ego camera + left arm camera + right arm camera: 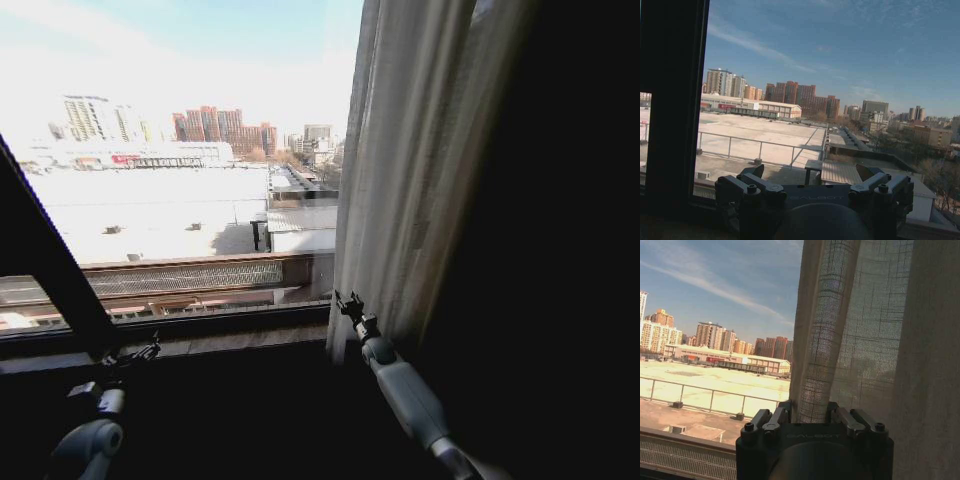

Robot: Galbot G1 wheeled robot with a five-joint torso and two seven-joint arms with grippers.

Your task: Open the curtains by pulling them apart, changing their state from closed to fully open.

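Closing on a pleat of the curtains (840, 340), the right gripper (347, 305) is about to hold light, limp sheer—left gripper (812, 187), at seven o'clock, spread empty.

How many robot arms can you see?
2. The left arm is low by the window frame. The right arm reaches up to the curtain, its tool at the fabric's edge.

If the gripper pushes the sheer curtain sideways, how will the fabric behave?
Probably floppy: the sheer curtain hangs in soft folds by the right gripper, so it should bunch. Likely light, since its open weave lets daylight through. The thin fabric may slip from the gripper.
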